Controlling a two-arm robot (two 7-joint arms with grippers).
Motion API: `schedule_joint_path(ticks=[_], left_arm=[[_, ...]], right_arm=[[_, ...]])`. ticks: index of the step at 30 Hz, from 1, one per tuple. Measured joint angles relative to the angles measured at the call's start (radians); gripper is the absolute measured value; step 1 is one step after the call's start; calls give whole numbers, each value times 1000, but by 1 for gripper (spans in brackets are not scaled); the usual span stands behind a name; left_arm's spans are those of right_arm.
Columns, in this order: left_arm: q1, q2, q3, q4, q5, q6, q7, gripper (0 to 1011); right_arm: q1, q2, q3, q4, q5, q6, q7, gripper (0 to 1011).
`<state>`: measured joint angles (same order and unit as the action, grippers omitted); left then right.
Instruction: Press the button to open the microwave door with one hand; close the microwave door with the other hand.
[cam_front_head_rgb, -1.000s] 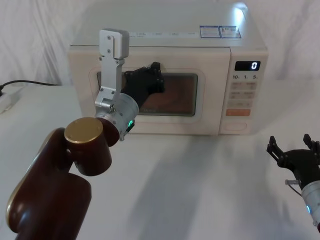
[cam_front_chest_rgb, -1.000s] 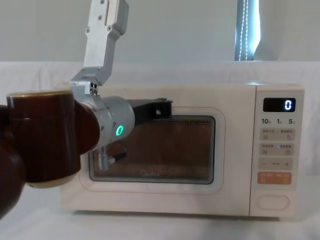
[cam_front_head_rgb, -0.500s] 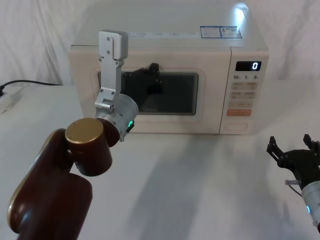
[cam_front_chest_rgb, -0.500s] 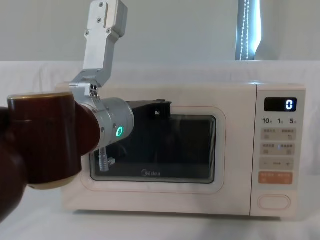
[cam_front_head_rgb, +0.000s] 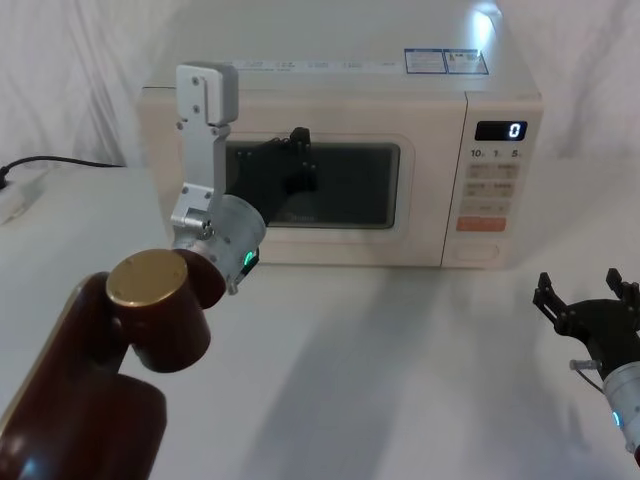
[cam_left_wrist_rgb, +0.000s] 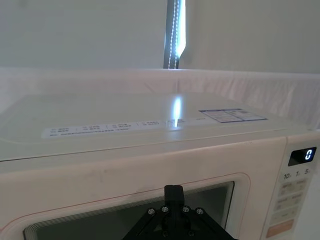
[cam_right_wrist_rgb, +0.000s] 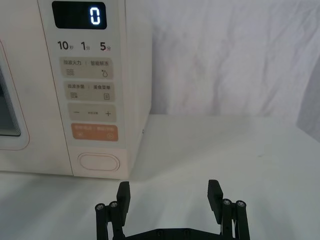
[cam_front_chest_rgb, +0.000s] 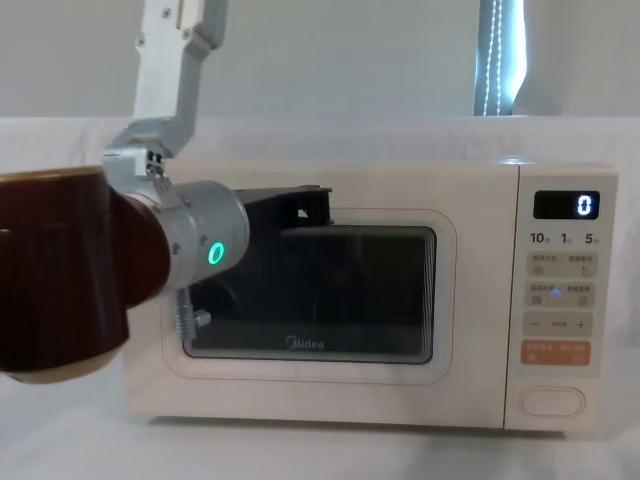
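The microwave door (cam_front_head_rgb: 310, 190) is closed flat on the front of the microwave (cam_front_head_rgb: 330, 80), which sits at the back of the white tabletop (cam_front_head_rgb: 380, 360). The left gripper (cam_front_head_rgb: 298, 160) is up by the top of the door's dark window; it is shut. The wide cream button (cam_right_wrist_rgb: 98, 162) is at the bottom of the control panel (cam_right_wrist_rgb: 90, 90). The right gripper (cam_right_wrist_rgb: 169, 196) waits low over the tabletop in front of the microwave's button corner, its jaws wide apart and holding nothing.
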<state>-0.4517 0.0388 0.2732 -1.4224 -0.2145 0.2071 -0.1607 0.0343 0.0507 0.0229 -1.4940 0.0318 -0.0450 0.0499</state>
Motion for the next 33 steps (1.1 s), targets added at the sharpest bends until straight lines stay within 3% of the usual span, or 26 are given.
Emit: schedule_joint_path(ticks=[11,19,31,33], left_arm=[[94,63,-16,-132,-11,-9,-17,6],[179,119,-52,-231,-17,-21,-18,199],[299,185,-125,-311,-58,-27,-25,599],[317,191,-136,-317,-64,-30,-23,630]], right_arm=[[0,0,0,0,0,0,0,1002],[0,0,0,0,0,0,0,1002],[0,0,0,0,0,0,0,1002],[0,0,0,0,0,0,0,1002]])
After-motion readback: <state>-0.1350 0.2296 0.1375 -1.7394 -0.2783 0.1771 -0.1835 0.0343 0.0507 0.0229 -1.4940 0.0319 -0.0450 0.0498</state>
